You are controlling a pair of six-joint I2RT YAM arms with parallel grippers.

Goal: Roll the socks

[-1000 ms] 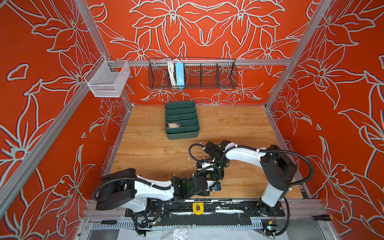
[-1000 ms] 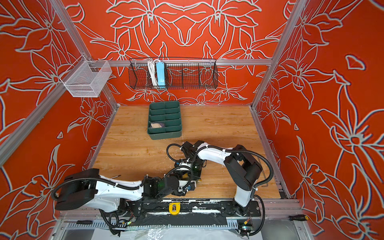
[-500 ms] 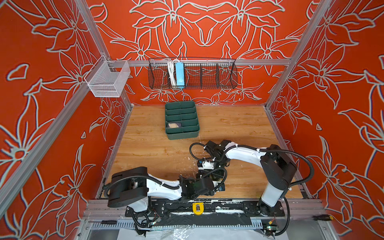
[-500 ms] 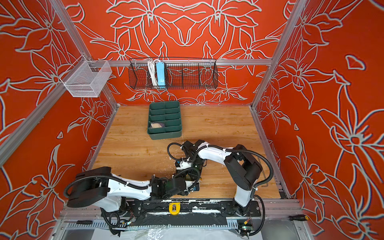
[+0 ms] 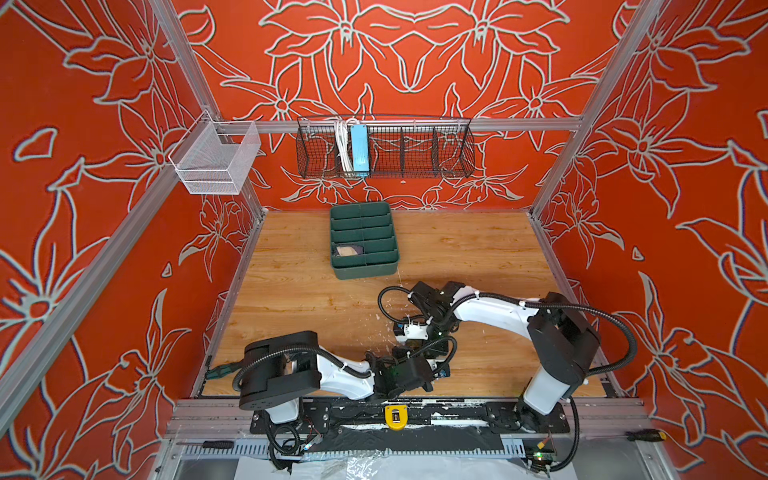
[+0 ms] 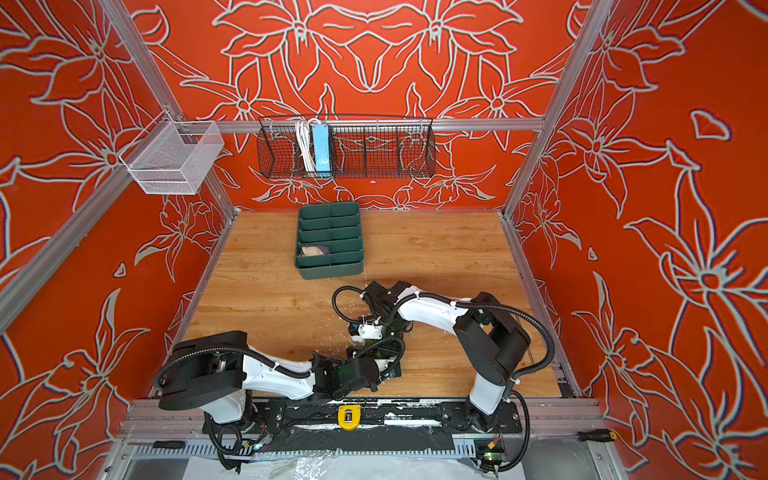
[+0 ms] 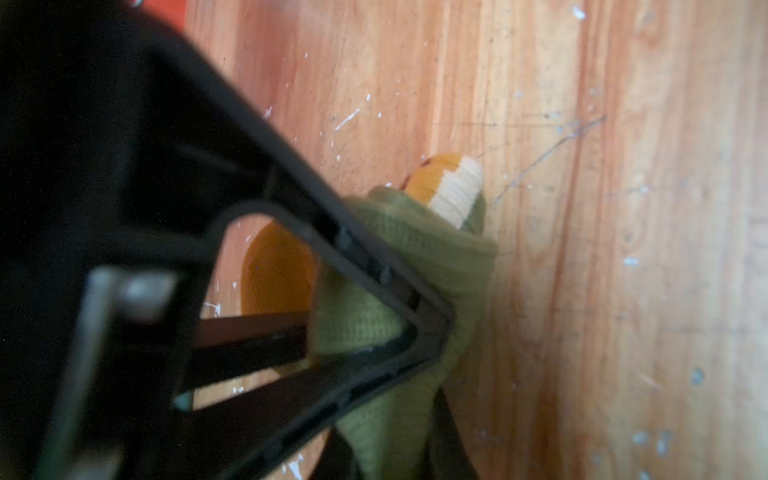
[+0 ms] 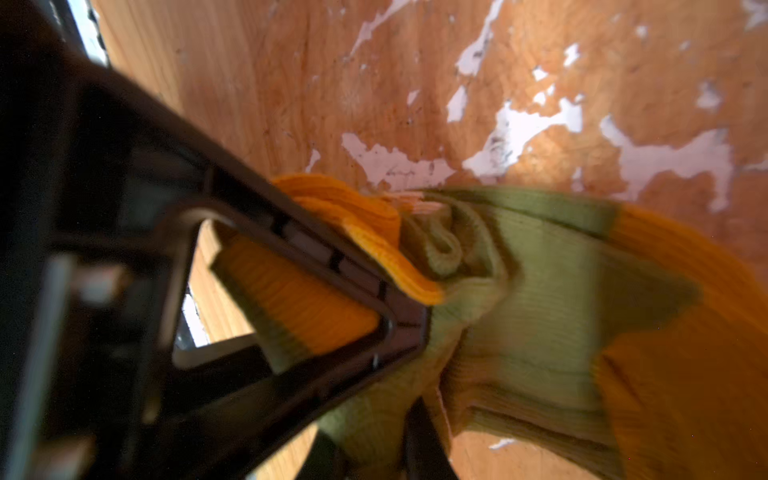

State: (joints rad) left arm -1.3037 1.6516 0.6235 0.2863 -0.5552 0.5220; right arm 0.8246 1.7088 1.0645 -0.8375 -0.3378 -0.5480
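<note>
We see the green sock (image 7: 436,257) down on the tabletop (image 5: 311,299), front middle, right where both arms meet. In both top views the wrists cover it almost fully. The left fingers (image 7: 365,259) are pressed together on a bunched green fold, with cloth squeezed between them. A mustard patch (image 7: 274,274) shows through the finger frame. A cream ribbed bit (image 7: 457,191) pokes out of the fold beside another mustard end. The right fingers (image 8: 316,249) are clamped too, pinching green cloth at a crumpled spot where mustard and green layers fold over each other. Beyond that pinch the sock spreads flatter on the wood and ends in a mustard section. The wood is scuffed, with white chips. A green divided tray (image 5: 365,270) sits at the back, well apart from the arms. It has a pale bundle (image 5: 348,250) in one compartment; we cannot tell what that is.
</note>
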